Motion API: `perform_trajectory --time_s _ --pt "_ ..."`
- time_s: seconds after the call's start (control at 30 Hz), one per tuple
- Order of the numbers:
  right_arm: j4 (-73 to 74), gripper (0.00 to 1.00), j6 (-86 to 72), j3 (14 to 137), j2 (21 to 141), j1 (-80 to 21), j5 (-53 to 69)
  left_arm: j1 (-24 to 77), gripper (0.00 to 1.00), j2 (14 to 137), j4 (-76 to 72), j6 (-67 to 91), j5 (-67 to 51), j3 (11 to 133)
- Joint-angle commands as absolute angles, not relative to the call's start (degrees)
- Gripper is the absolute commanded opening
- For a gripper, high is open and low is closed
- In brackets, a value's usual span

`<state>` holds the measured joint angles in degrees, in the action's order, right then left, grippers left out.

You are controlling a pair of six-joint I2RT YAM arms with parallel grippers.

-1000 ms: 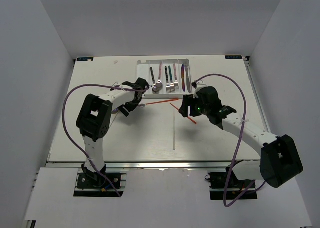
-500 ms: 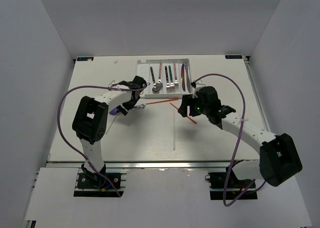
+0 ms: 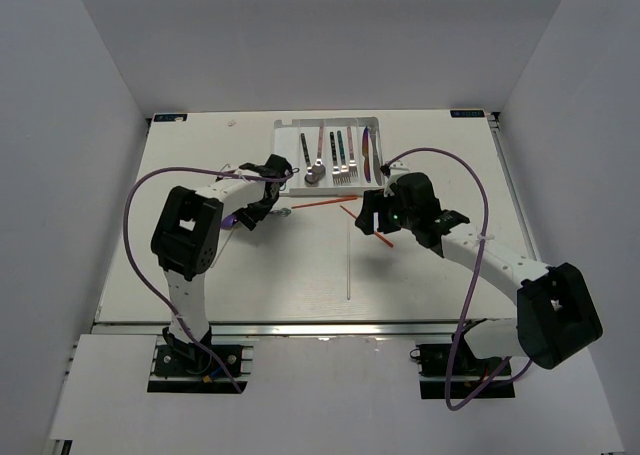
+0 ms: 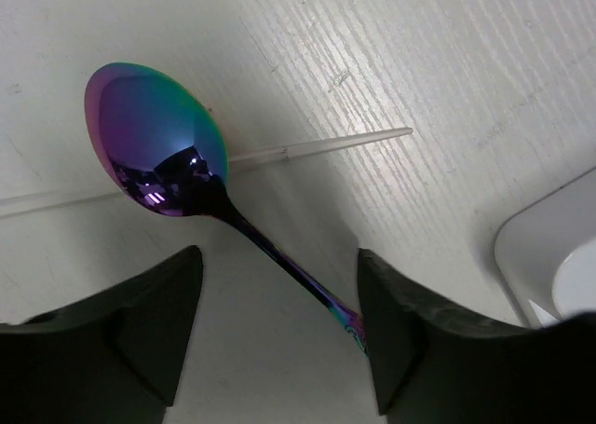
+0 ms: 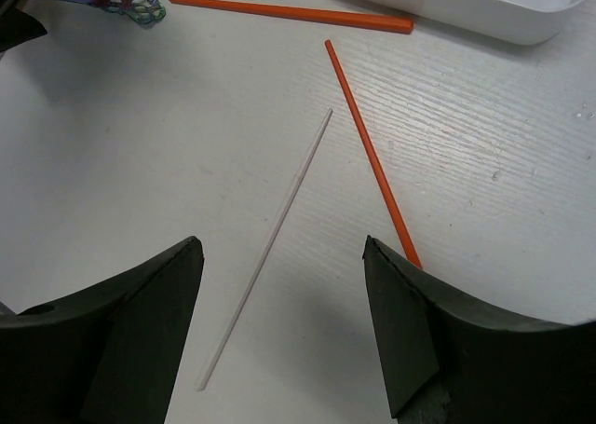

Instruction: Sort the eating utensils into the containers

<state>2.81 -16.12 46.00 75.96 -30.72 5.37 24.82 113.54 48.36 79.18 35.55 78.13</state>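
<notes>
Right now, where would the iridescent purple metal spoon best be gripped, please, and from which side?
Take the iridescent purple spoon by its slim straight handle, coming down from above with a finger on each side. It lies flat on the white table, and the broad rounded bowl would probably slip. The open left gripper straddles that handle.

A robotics lab test cell: plain white walls rise beyond and to both sides of the left gripper and right gripper; behind them, cabled arms bolt to a metal rail.
</notes>
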Motion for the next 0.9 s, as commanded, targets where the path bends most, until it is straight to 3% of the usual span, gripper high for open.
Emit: perform_trajectory --time_s 0.0,0.03,0.27,0.47,0.53,0.67,0.87 --pt "0.7 0.75 -16.0 46.14 76.2 -30.5 6.24 24.0 0.7 113.82 47.38 96.07 42.1 78.32" --pt "0.62 0.75 -15.91 46.14 76.11 -30.5 6.24 23.82 0.61 114.25 47.03 95.89 41.49 78.05" --pt "-1.23 0.74 -15.56 45.7 75.32 -30.5 6.41 23.73 0.32 109.45 44.75 94.75 39.99 73.31" --pt "-1.05 0.74 -15.29 45.62 74.97 -30.5 6.33 23.73 0.15 103.28 42.1 93.78 40.6 68.91" --pt "-1.32 0.74 -15.29 45.26 74.09 -30.5 6.33 23.73 0.13 102.48 41.92 92.9 40.52 68.91" --pt "-1.23 0.74 -15.03 45.09 73.48 -30.5 6.15 23.73 0.01 100.2 41.05 91.5 40.08 68.21" --pt "-1.05 0.74 -14.68 45.18 73.48 -30.5 6.33 23.91 0.0 92.82 35.44 81.35 39.03 64.7"
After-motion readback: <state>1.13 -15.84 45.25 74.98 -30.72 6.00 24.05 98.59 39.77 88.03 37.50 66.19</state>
